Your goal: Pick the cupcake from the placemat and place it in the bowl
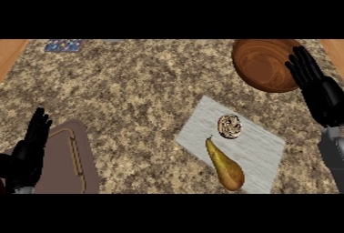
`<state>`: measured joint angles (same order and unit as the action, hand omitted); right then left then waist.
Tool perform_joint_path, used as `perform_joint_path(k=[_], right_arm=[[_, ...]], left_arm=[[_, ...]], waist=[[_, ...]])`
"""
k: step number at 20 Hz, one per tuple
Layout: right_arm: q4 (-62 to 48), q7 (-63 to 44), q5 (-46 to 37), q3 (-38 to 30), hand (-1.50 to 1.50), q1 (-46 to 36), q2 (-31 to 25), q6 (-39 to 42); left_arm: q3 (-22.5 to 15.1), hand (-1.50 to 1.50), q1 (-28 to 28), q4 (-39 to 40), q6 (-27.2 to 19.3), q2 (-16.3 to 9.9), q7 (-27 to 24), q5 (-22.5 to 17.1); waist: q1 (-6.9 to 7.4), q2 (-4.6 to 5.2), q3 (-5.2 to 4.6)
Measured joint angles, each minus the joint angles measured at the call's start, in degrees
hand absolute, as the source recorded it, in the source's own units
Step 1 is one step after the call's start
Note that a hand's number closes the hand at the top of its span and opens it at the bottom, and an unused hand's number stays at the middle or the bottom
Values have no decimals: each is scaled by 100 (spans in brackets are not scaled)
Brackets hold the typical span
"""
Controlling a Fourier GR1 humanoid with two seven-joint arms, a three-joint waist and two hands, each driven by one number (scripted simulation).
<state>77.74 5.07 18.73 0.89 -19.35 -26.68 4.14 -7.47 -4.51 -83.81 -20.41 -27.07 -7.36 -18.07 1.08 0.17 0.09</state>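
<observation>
A small round cupcake (230,126) with pale swirled frosting sits on the grey placemat (259,150), near its upper middle. A brown wooden bowl (265,63) stands at the counter's far right, beyond the placemat. My right hand (321,91) is open at the right edge, fingers straight and pointing up, just right of the bowl and well apart from the cupcake. My left hand (28,148) is open at the lower left, fingers up, resting far from both.
A yellow-brown pear (225,166) lies on the placemat just below the cupcake. A brown tray (64,159) lies at the lower left beside my left hand. A small patterned item (64,45) sits at the far left back.
</observation>
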Motion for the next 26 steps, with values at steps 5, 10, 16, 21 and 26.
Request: perform_joint_path(k=[5, 10, 16, 21, 26], right_arm=[[307, 449, 41, 124, 150, -514, -188, 820], [403, 229, -1405, 505, -150, -559, -1144, 667], [1552, 464, -2416, 767, -150, 1096, -1082, -294], [2127, 383, -2779, 545, -150, 1736, -1130, -257], [2598, -439, -2710, 213, -150, 1475, -1222, 238]], left_arm=[[39, 0, 382, -133, 48, -175, 184, 154], [0, 0, 726, -183, 109, -275, 410, 199], [52, 0, 953, -216, 277, -348, 772, 184], [120, 0, 1261, -195, 345, -167, 1032, 390], [283, 0, 1216, -305, 561, -130, 1155, 493]], waist=[[-33, -9, 3], [-216, -34, -48], [-286, -50, -16], [-194, -33, -11], [-135, -27, -11]])
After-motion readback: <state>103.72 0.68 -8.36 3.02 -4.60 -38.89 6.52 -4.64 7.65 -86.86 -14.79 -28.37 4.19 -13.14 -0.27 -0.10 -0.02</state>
